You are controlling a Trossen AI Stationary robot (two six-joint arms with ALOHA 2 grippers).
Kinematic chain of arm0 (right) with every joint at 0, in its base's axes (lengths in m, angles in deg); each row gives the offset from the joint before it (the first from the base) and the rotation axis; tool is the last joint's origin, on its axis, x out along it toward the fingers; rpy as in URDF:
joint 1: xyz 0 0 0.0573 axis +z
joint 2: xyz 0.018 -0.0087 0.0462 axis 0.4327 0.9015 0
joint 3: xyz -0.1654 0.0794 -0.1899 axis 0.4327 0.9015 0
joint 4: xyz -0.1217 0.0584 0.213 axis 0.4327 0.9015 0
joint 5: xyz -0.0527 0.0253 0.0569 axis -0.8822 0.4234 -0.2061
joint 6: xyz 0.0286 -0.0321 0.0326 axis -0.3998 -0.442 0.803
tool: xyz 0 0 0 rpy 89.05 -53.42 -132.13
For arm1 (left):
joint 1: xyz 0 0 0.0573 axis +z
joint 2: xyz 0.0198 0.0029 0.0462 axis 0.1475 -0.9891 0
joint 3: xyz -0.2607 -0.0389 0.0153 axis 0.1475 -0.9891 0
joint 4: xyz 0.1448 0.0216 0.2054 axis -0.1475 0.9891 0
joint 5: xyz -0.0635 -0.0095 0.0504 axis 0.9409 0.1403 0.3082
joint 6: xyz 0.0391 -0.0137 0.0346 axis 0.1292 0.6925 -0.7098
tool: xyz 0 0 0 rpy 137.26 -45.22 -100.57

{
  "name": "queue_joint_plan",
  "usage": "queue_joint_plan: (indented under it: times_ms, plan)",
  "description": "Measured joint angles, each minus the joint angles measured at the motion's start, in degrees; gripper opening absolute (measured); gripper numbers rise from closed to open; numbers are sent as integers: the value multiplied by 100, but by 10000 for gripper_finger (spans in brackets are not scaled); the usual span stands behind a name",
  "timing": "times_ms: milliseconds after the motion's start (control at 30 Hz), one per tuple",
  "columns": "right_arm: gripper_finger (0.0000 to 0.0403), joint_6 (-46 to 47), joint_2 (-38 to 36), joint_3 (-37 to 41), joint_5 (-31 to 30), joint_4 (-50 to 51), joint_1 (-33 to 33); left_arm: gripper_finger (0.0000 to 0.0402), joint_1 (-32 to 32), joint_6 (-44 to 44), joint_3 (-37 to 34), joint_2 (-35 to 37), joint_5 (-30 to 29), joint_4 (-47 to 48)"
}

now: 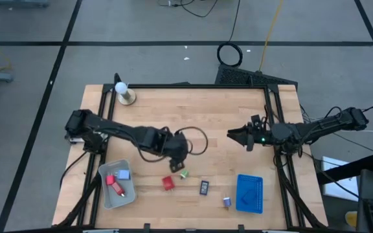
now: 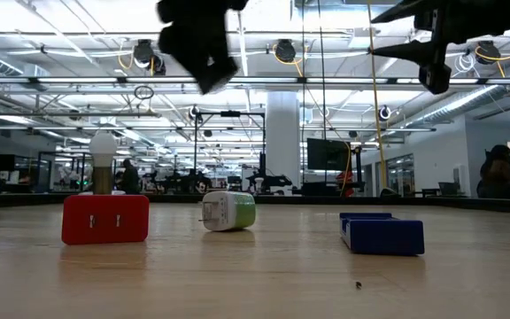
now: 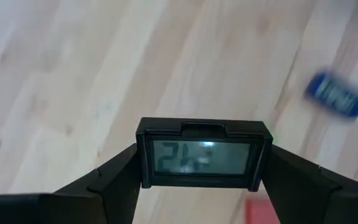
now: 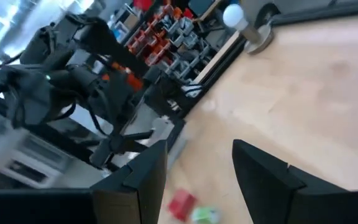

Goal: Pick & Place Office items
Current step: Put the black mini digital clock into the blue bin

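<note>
My left gripper point(image 1: 179, 150) hangs above the table's middle, shut on a black rectangle with a grey number display point(image 3: 202, 155). Below it on the wood lie a red block point(image 1: 168, 183), a green-white bit point(image 1: 183, 173), a second black rectangle point(image 1: 204, 188) and a purple bit point(image 1: 226, 202). Red and light-blue pieces point(image 1: 116, 180) lie in the grey tray point(image 1: 105, 194). My right gripper point(image 1: 238, 136) hovers level over the right half, open, with nothing between its fingers point(image 4: 138, 180). My left gripper pinches the black rectangle between its two fingers, one on each short end point(image 3: 143, 155). The fingers point(image 3: 114, 180) slant down from above. The rectangle is lifted clear of the table, held level across the fingers with its display toward the wrist camera.
A blue tray point(image 1: 250, 193) lies near the front right. A white ball on a round base point(image 1: 123, 92) stands at the far left corner. Black frame rails point(image 1: 271, 103) run along the table's sides and far edge. Bare wood lies between the two grippers.
</note>
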Motion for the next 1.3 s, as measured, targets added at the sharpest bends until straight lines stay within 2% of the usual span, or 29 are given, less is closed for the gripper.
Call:
queue_joint_plan:
  times_ms: [200,400,567,800,1000,1300]
  plan:
    - [173,776,72,0,518,-297,2,280,195,-120,346,2,-287,-843]
    - [184,1144,393,0,296,-991,-4,280,333,-271,397,2,-450,-1744]
    - [216,1735,774,0,-80,-1139,-4,280,391,-377,397,2,-668,-2523]
    - [276,2687,1392,0,-227,-1235,-105,280,459,-482,397,2,-681,-3364]
    - [316,3336,1681,0,99,-2050,-261,280,423,-685,397,2,-284,-3678]
    - [345,4260,1873,0,690,-3059,-426,280,293,-1201,395,2,-204,-4188]
